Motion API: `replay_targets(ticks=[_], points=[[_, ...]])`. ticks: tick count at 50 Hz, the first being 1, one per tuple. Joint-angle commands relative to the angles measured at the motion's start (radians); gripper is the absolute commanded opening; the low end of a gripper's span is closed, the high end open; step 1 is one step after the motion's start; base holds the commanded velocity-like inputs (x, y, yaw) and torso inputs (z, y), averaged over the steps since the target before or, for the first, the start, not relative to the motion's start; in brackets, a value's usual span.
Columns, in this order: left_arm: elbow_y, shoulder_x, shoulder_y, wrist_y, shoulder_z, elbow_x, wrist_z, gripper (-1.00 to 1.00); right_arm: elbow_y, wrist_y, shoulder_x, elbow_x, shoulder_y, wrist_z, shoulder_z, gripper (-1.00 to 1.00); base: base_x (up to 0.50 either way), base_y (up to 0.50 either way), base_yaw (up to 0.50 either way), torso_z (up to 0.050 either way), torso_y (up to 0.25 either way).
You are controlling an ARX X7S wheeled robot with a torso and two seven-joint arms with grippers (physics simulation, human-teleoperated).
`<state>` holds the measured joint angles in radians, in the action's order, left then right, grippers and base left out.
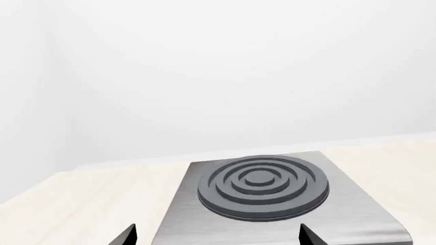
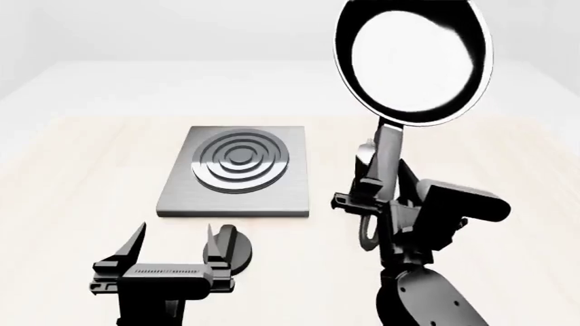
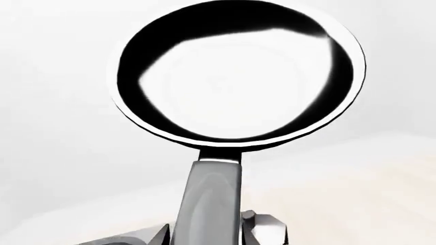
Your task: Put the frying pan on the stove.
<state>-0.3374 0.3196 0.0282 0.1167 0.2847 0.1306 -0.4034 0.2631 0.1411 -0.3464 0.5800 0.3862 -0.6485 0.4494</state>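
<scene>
My left claw (image 2: 174, 255) sat open, empty, near the stove (image 2: 238, 180) on the bench (image 2: 81, 170). My right claw (image 2: 376, 197) was clamped on the frying pan (image 2: 412, 61) handle, pan raised, off right of the stove. Stiff, glossy, bowl-heavy on a long lever; gripping closer to the bowl looked safer.

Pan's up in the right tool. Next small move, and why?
Probably swing the right tool left toward the stove. The pan is held aloft by its handle, off to the stove's right, and the rings are bare. The left tool hangs open, clear of the stove.
</scene>
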Motion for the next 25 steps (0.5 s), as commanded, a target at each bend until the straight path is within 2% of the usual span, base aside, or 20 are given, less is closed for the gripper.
replay_targets(ticks=[1, 6, 25], points=[[0.004, 0.001, -0.003, -0.002, 0.002, 0.003, -0.003, 1.0, 0.045, 0.06, -0.032, -0.052, 0.074, 0.1, 0.073, -1.0, 0.0, 0.0, 0.0, 0.0, 0.0], [0.006, 0.001, -0.004, -0.003, 0.006, 0.002, -0.005, 1.0, 0.045, 0.039, -0.027, -0.034, 0.079, 0.147, 0.088, -1.0, 0.0, 0.0, 0.0, 0.0, 0.002], [-0.013, 0.012, 0.008, -0.001, -0.003, 0.013, -0.015, 1.0, 0.02, 0.148, -0.036, -0.05, 0.198, 0.268, 0.208, -1.0, 0.0, 0.0, 0.0, 0.001, 0.002]])
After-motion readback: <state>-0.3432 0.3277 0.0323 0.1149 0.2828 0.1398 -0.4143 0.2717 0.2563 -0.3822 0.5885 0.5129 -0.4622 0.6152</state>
